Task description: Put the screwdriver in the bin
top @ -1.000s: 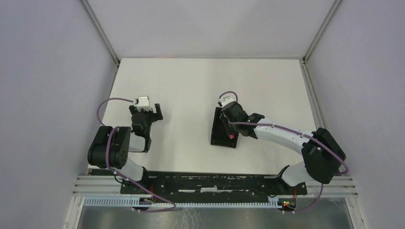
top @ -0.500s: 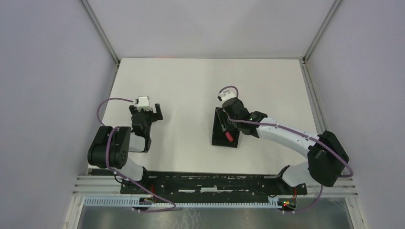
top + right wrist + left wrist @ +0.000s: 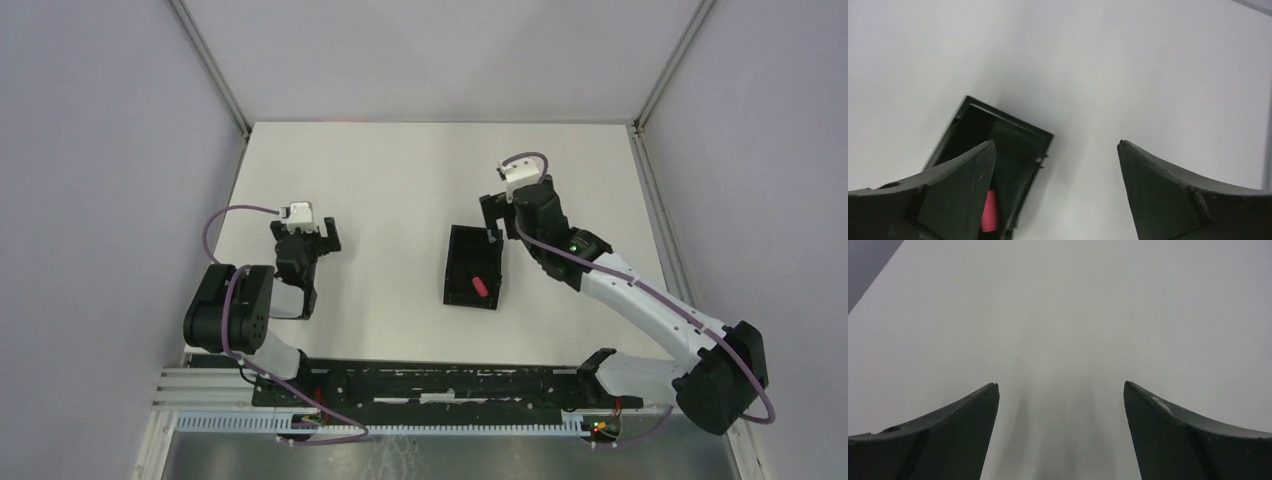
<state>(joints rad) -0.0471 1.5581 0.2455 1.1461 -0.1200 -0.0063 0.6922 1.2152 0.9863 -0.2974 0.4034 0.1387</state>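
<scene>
The black bin (image 3: 456, 266) lies on the white table near the middle. Inside it, toward its near end, rests the screwdriver (image 3: 479, 286), its red handle showing. The right wrist view catches the bin (image 3: 1013, 137) at lower left and the red handle (image 3: 989, 212) beside my left finger. My right gripper (image 3: 497, 212) hangs open and empty just beyond the bin's far right corner, raised off it. My left gripper (image 3: 319, 236) sits open over bare table at the left, nothing between its fingers (image 3: 963, 435).
The white table (image 3: 400, 170) is walled by grey panels at the back and both sides. A black rail (image 3: 440, 385) with both arm bases runs along the near edge. Purple cables loop off both wrists.
My right gripper opened, let go of the screwdriver in the bin, and pulled up and away toward the far right. The left arm has not moved.
</scene>
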